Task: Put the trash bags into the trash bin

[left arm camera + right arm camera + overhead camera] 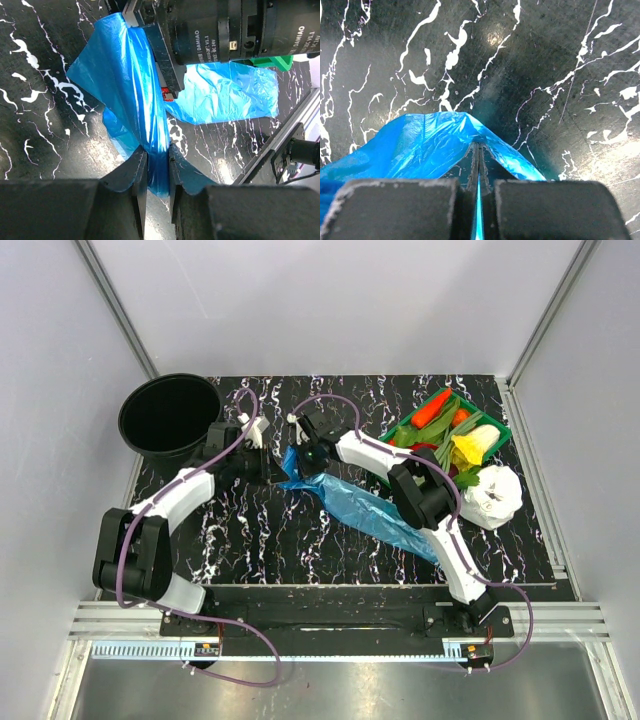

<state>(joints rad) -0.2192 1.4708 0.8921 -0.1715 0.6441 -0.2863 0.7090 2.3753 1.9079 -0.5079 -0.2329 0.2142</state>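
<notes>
Seen from above, the blue trash bag (pixel 370 510) lies stretched across the table (pixel 250 540), and the black trash bin (pixel 150 445) stands at the far left corner. Both arms meet at the bag's far end. In the left wrist view, the left tool (pixel 156 167) is clamped on a fold of the film. In the right wrist view, the right tool (pixel 478 165) is pressed together on a thin edge of it.

Crumpled blue trash bag (pixel 370 508) lies stretched out; black trash bin (pixel 170 418) upright.

The right arm (pixel 421 492) hides part of the trash bag (pixel 362 506).
</notes>
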